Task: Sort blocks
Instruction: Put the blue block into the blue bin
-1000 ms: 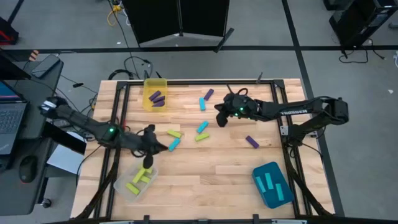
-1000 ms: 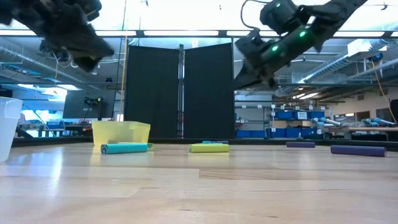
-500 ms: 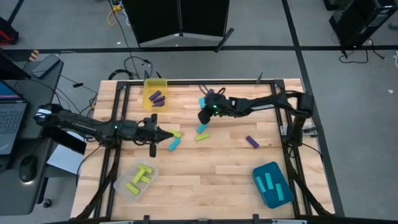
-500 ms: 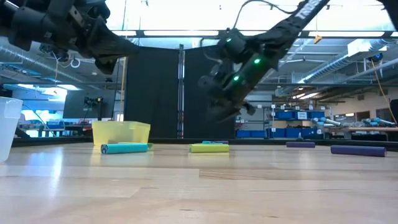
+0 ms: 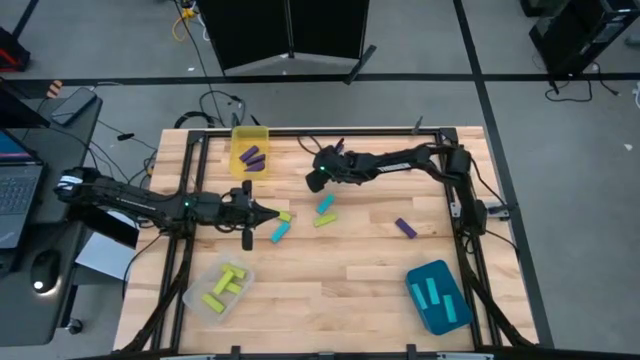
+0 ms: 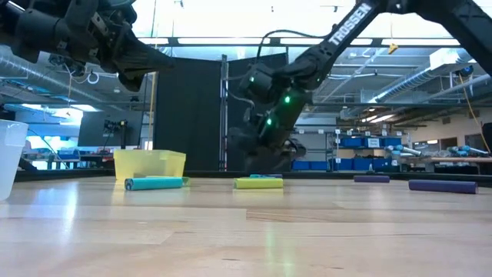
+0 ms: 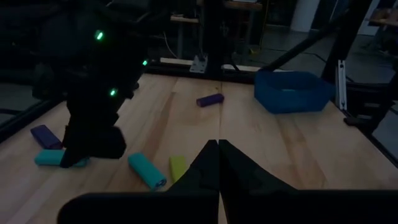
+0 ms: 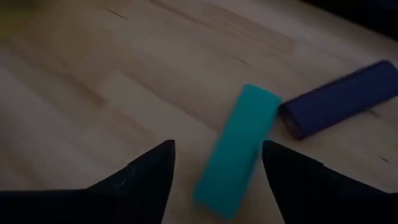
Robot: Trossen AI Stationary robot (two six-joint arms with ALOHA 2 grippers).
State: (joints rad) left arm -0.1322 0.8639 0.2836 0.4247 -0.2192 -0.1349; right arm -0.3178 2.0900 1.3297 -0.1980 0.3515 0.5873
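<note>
Wooden surface [image 5: 340, 270] in a big workshop, dark curtain behind. My right end effector [image 8: 214, 165] is spread wide, low over a cyan block [image 8: 236, 149] that sits between its fingers, with a purple block [image 8: 339, 99] touching that block's far end. My left end effector [image 7: 217, 162] is pressed together, empty, hovering by a yellow-green block [image 5: 285, 215] mid-surface. More blocks lie loose; others sit in the yellow bin [image 5: 250, 150], clear bin [image 5: 218, 292] and teal bin [image 5: 438, 297].

Glossy wood table [image 5: 340, 260], plastic blocks [image 8: 236, 149]
</note>
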